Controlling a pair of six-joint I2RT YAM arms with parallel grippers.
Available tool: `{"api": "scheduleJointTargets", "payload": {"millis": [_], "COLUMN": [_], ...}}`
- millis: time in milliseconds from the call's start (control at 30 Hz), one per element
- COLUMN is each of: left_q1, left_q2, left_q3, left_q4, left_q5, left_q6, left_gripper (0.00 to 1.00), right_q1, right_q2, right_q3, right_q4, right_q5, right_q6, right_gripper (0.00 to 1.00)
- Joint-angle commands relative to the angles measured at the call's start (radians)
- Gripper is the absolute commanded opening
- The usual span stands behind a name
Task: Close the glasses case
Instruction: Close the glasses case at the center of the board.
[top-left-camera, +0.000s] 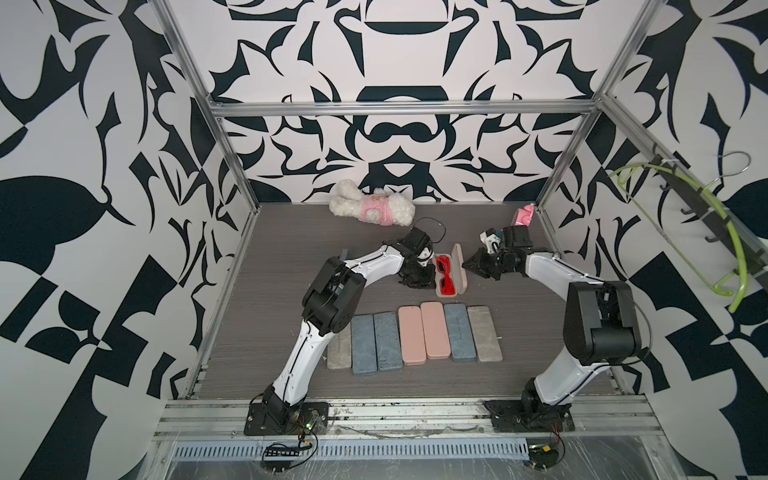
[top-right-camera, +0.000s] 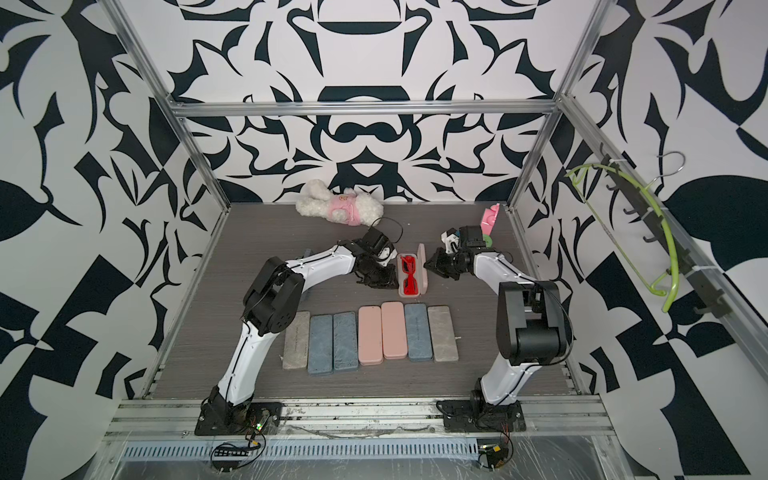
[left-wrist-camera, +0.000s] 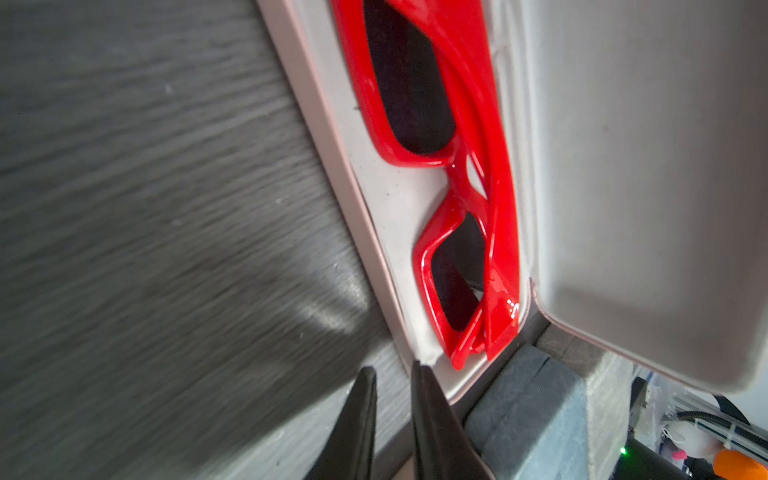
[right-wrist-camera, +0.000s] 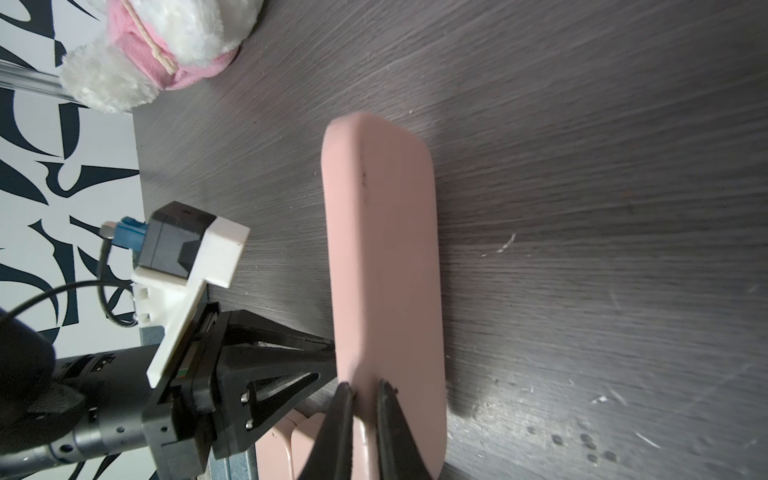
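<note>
Glasses case (top-left-camera: 459, 268) (open); closed right end effector (right-wrist-camera: 365, 388) touches its lid (right-wrist-camera: 382, 249).

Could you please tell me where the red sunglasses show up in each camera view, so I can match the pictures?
In a top view: red sunglasses near the picture's centre, in the open pink case.
In a top view: same spot.
Left wrist: close up, filling the picture's middle.
Right wrist: not in it; the raised lid hides them.
Shared landmark: that pink case.
</note>
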Motion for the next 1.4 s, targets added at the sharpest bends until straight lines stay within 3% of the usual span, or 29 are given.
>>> {"api": "scheduleJointTargets", "payload": {"millis": [0,433,1367], "left_q1": [-0.007,-0.017,-0.029], "left_q2": [0.017,0.019,0.012], "left_q3": [0.020,0.022,0.019], "left_q4": [-0.025,-0.024,-0.019], "left_q5": [0.015,0.020,0.026], "left_q6": [0.007,0.008,0.011], "left_gripper": [0.20,0.19,0.18], "right_q1": [-0.004,0.009,0.139], "right_q2": [-0.004,0.011,0.098], "right_q3": [0.008,0.017,0.085], "right_q4": [0.001,-0.021,-0.065], "right_q5": [-0.015,-0.002,0.099], "right_q6": [0.003,0.013,0.035], "right_gripper": [0.15,0.13,0.11]}}
